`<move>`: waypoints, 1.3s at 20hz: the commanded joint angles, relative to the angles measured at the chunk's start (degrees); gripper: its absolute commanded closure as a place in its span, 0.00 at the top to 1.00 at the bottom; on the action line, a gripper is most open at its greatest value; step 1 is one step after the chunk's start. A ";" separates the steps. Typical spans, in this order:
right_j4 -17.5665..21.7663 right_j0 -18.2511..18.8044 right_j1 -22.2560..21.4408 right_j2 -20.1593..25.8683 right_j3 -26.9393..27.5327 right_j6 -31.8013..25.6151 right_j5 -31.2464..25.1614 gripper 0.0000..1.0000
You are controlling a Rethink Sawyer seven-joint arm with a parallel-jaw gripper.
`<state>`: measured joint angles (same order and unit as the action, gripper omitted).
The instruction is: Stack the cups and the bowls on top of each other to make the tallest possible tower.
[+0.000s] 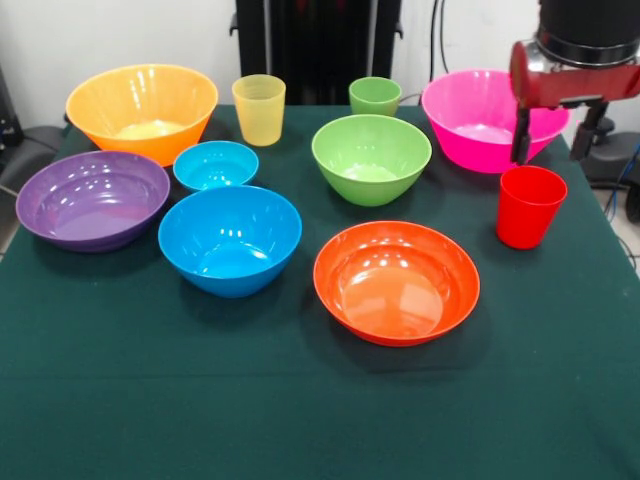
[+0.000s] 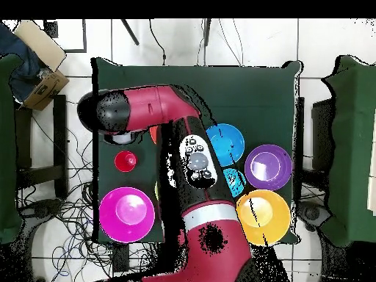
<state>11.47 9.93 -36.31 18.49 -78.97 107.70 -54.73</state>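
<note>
The red and black arm (image 1: 575, 60) enters at the upper right in the front view. Its gripper (image 1: 522, 150) hangs pointing down. Its fingers are open.

Glossy, smooth plastic bowls (image 1: 397, 282) and cups (image 1: 528, 206) — the yellow cup (image 1: 259, 109) translucent — on matt green cloth (image 1: 300, 400).

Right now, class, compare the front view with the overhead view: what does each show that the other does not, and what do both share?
Only the front view shows the yellow cup, light green cup, green bowl and red-orange bowl; overhead, the arm covers them.

Only the overhead view shows the arm's full reach across the table and a cardboard box beside it.

Both show the red cup, pink bowl and purple bowl.
</note>
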 commanded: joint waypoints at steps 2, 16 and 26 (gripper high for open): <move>2.28 1.92 -0.35 0.17 2.90 -2.29 -2.26 1.00; 4.64 5.45 -0.50 2.89 3.35 -9.70 0.07 1.00; 5.74 9.31 -1.24 5.14 0.15 -13.20 3.63 1.00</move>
<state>12.23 17.60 -36.69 19.26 -76.01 107.70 -54.72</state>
